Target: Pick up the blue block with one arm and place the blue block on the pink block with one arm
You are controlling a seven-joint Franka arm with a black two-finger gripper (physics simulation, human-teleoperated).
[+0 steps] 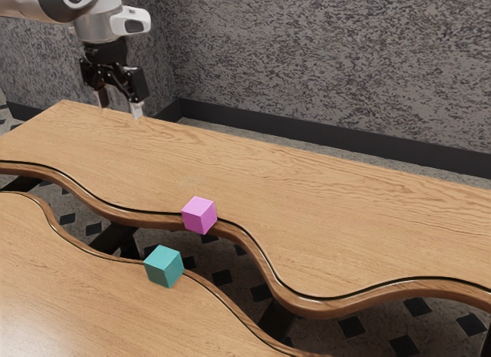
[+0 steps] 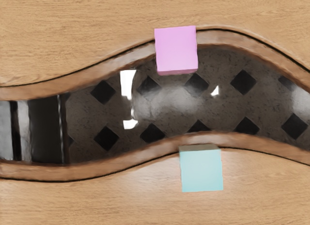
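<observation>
While the arm reaches in at the upper left of the exterior view, you see the gripper [image 1: 119, 104] pointing down over the far corner of the farther wooden table [image 1: 330, 211], with its jaws apart and nothing between them. Well away from it, toward the lower middle of that view, the blue block [image 1: 163, 266] sits on the nearer wooden table [image 1: 61, 295], right at that table's wavy edge. The pink block [image 1: 199, 214] stands just up and to the exterior view's right of it, on the farther table's wavy edge, so the two blocks face each other across the narrow curving gap between the tables and do not touch. Through that gap you can see the floor [image 1: 368, 326], grey with black diamond tiles. Behind the tables, a rough grey wall [image 1: 322, 57] runs across the upper part of the view. From the wrist view you look straight down on both blocks: the pink block [image 2: 176, 50] sits at the lip of one table, the blue block [image 2: 201, 170] at the lip of the other, with the tiled floor [image 2: 169, 109] between them. Each block rests flat and upright.
</observation>
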